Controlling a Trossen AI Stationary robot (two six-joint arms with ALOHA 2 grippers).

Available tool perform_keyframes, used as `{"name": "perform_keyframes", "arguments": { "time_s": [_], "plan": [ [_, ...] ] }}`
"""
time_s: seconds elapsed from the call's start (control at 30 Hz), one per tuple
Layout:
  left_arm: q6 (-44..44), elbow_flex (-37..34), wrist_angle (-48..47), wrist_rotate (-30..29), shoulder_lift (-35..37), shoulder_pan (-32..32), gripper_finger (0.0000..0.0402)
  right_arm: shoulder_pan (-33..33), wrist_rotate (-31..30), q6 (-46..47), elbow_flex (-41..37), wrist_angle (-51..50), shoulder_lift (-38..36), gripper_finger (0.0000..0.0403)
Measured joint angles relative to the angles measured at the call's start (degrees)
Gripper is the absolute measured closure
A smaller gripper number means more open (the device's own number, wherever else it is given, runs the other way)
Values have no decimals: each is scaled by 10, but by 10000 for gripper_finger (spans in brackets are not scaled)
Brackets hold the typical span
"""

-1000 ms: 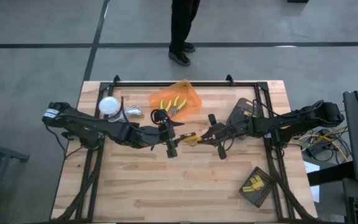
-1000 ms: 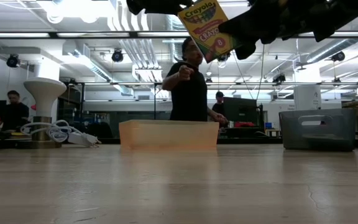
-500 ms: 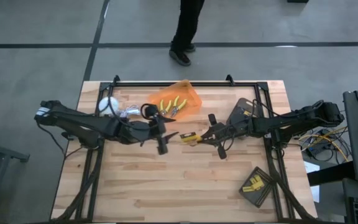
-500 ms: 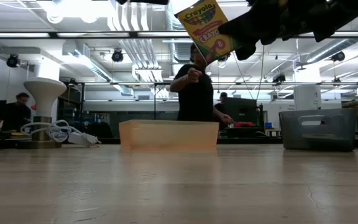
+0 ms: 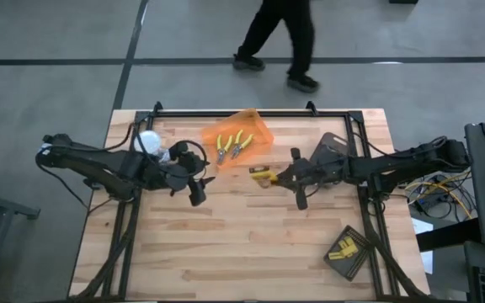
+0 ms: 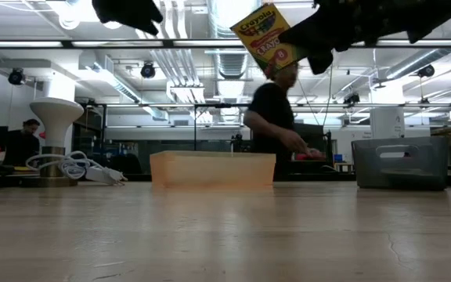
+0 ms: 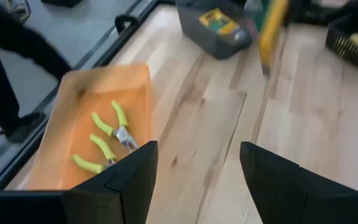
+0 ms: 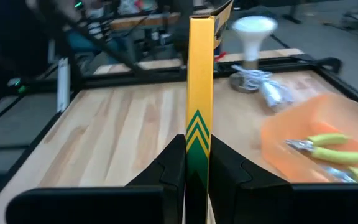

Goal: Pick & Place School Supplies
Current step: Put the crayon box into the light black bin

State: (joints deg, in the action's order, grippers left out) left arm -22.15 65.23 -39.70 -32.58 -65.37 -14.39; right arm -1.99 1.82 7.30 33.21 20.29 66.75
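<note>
The light on my table [image 5: 251, 244] is even and soft, coming from overhead; the low view looks straight at the ceiling lamps [image 6: 92, 9], which burn out to white glare above the orange bin [image 6: 212, 169]. Shadows under my arms are faint and short on the wood. The person [image 6: 276, 117] behind the bin is smeared by motion, as is the person's stride above the table's far edge in the high view. In my left wrist view the crayon box [image 7: 271, 31] beyond the bin is blurred; my own fingers [image 7: 114, 186] sit dark. In my right wrist view the background behind the box is soft.
</note>
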Motion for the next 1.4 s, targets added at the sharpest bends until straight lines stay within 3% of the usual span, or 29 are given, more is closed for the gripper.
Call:
{"name": "perform_keyframes", "arguments": {
  "time_s": [0.3,0.6,0.83,1.1,1.4],
  "plan": [
    [-35,-69,9,1,-3,-1,167,-1,-108,132,0,-121,-124,364],
    [-35,-124,58,-4,-4,0,167,-1,-165,209,0,-252,-244,364],
    [-34,-139,60,-4,-4,0,167,-1,-277,388,20,-446,-314,364],
    [-30,-139,63,-3,-3,0,167,-1,-332,536,73,-623,-333,364],
    [-25,-139,69,-3,-3,0,167,-1,-382,589,94,-686,-308,364]
  ]
}}
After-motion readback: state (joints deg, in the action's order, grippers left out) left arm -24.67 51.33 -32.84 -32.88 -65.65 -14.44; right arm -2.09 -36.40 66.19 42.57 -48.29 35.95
